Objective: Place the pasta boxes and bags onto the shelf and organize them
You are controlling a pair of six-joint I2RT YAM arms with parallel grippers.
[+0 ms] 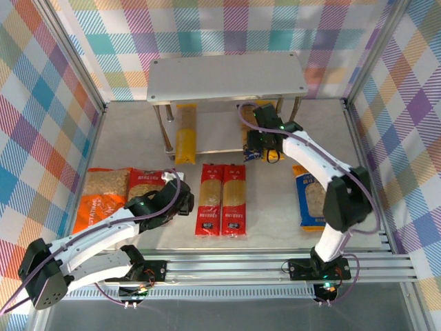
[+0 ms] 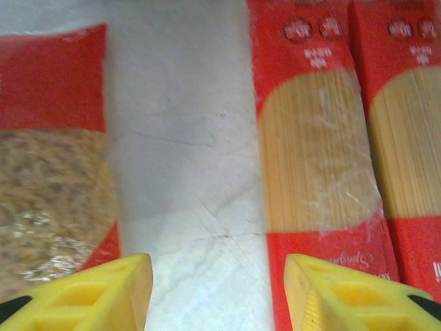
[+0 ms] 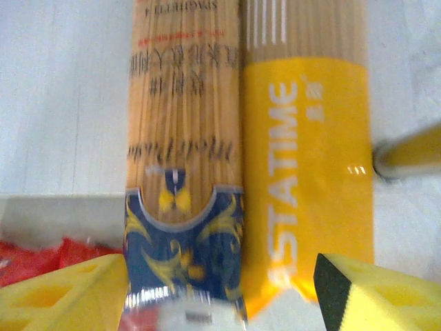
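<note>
- Left gripper [image 2: 217,293]: hangs with jaws partly spread, empty, over bare table [image 2: 186,172] between red bag [image 2: 48,138] and left red pasta box [image 2: 313,152]; right red pasta box [image 2: 406,138] alongside.
- Right gripper [image 3: 220,300]: stands with jaws spread wide, clamping nothing, astride dark blue pasta box [image 3: 182,138] and yellow pasta box [image 3: 303,158], which touch side by side on lower board of shelf [image 1: 227,77].
- Second yellow pasta box [image 1: 186,134]: lies on lower board, left part.
- Orange bag [image 1: 103,200], blue bag [image 1: 310,196]: lie on table, left and right.
</note>
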